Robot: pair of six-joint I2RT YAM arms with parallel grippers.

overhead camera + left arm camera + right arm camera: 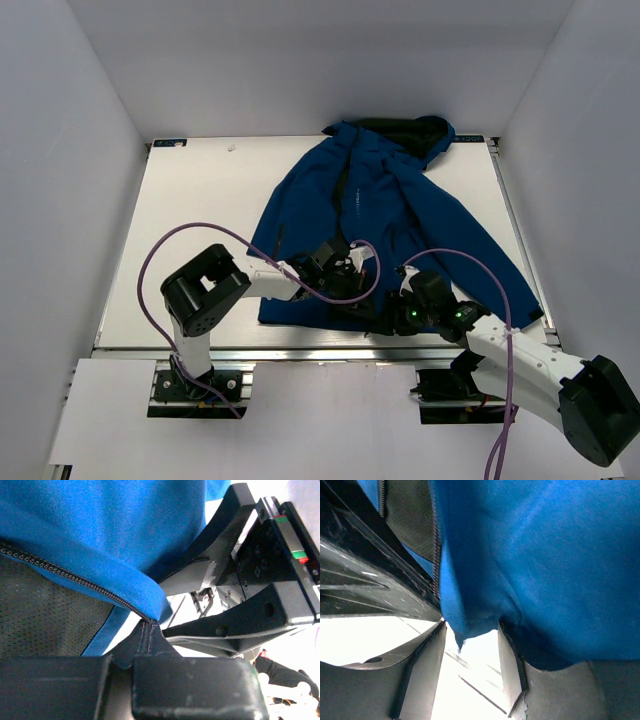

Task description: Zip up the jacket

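The royal-blue jacket (380, 210) lies spread on the white table (200, 200), hood at the far edge, front zipper running towards me. Both grippers are at its near hem. My left gripper (335, 272) is shut on the dark bottom end of the zipper tape (147, 637), with the zipper teeth (65, 572) and black mesh lining (45, 615) just above it. My right gripper (392, 300) is open. A blue hem corner (467, 625) hangs between its fingers (427, 670). The other row of zipper teeth (436, 555) runs beside it. The right gripper's fingers (220, 530) show close by in the left wrist view.
Purple cables (180, 250) loop over the left arm and across the jacket's hem. Grey walls close the table in on three sides. A metal rail (300, 352) marks the near edge.
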